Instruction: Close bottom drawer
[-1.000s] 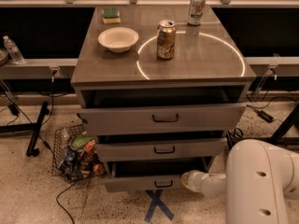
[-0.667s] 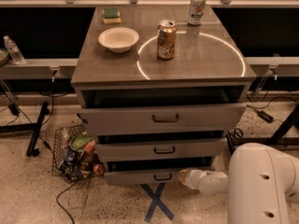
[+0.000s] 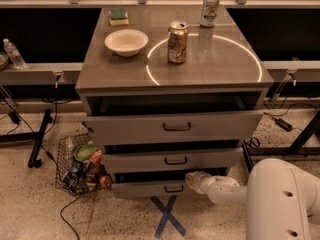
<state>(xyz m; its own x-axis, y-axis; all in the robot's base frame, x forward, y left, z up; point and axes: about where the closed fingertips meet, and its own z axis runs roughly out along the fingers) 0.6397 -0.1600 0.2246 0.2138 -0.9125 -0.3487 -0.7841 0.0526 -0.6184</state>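
The bottom drawer (image 3: 150, 188) is the lowest, narrowest grey front of the cabinet, with a small black bar handle (image 3: 174, 188). It stands partly open, with a thin dark gap above its front. My gripper (image 3: 192, 180) is at the end of the white arm (image 3: 280, 199) coming from the lower right. Its tip is against the right part of the drawer front, just right of the handle.
The top drawer (image 3: 172, 127) and middle drawer (image 3: 172, 160) stand partly open. On the cabinet top are a white bowl (image 3: 126, 42), a can (image 3: 177, 42), another can (image 3: 210, 8) and a sponge (image 3: 118, 16). A wire basket of packets (image 3: 80, 165) sits left. Blue tape X (image 3: 167, 215) marks the floor.
The bottom drawer has slid inward from well open to partly open. My gripper has followed it toward the cabinet.
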